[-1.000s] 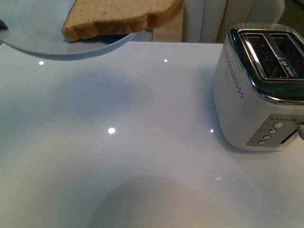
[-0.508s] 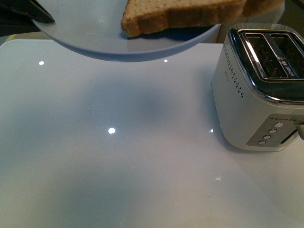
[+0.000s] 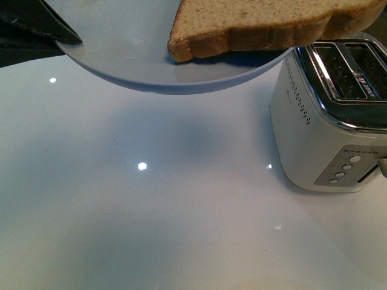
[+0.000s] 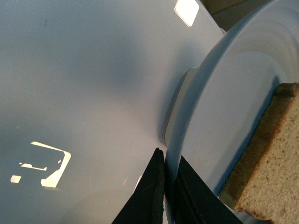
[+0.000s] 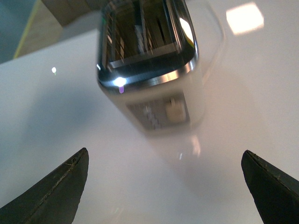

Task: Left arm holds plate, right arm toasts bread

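Your left gripper (image 4: 170,161) is pinched closed on the rim of the plate (image 3: 121,54), one dark wedge finger over the upper face and the other under it, so the rim sits between them. From that grip the pale blue-grey plate reaches away from the gripper and hangs in the air above the white table (image 3: 151,211), which carries a soft shadow beneath it. The bread (image 3: 266,21) lies on the plate's far half, well apart from your fingers, with bare plate between the grip and the nearest crust. Its end away from the gripper runs out past the plate's rim, and in the front view that end overlaps the top edge of the toaster (image 3: 320,133); how far above the toaster it hangs you cannot tell. Your right gripper (image 5: 164,153) is spread wide with nothing between its fingers (image 5: 60,191), only the two dark tips showing in its wrist view. The toaster stands on the table ahead of that gripper, lined up with the gap between the fingers but apart from both. Its two slots (image 5: 140,32) face up, and its control panel and lever (image 5: 173,107) face the gripper, though that picture is slightly blurred.
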`<state>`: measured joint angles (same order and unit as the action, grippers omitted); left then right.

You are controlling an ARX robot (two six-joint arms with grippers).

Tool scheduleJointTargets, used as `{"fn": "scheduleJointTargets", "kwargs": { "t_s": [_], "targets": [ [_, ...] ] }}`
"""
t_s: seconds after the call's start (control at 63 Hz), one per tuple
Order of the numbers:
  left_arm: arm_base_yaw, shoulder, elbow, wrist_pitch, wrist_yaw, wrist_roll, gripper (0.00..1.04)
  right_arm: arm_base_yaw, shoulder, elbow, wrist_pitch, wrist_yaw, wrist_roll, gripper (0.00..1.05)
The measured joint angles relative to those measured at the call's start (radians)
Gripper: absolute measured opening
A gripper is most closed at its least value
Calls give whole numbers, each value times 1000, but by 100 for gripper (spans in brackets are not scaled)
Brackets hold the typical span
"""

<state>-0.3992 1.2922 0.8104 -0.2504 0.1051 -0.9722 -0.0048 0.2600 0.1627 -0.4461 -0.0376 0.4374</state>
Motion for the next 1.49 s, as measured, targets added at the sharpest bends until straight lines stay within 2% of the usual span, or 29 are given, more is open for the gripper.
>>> {"fn": "scheduleJointTargets", "kwargs": {
  "t_s": [0.127,0.222,0.444,0.698,0.889,1.063,1.254,1.317,1.381,1.429,1.492],
  "targets": [
    [0,0,-3,0,-2,-3,3,9,27,17,-8,-42,85,96],
    [-5,0,-6,-1,3,-3,3,2,93,32,67,-85,103,96],
    [-11,0,-11,-12,-1,-3,3,-38,363,135,349,-249,176,96],
    [-14,-2,-11,-20,0,-10,3,35,638,211,683,-367,351,96],
    [-18,-2,-11,-27,3,-10,3,121,784,268,853,-373,423,96],
    [-18,-2,-11,-32,10,-13,3,201,899,311,909,-363,435,96],
    [-18,-3,-11,-32,18,-20,3,239,980,324,946,-334,447,96],
    [-20,-3,-11,-32,21,-21,3,249,993,324,959,-325,460,90],
    [-21,-3,-11,-32,26,-24,3,261,999,324,964,-320,462,80],
    [-22,-3,-12,-32,26,-26,3,271,1001,324,966,-314,462,67],
    [-23,-3,-13,-32,27,-28,3,274,1002,324,968,-313,463,59]
  ]
}}
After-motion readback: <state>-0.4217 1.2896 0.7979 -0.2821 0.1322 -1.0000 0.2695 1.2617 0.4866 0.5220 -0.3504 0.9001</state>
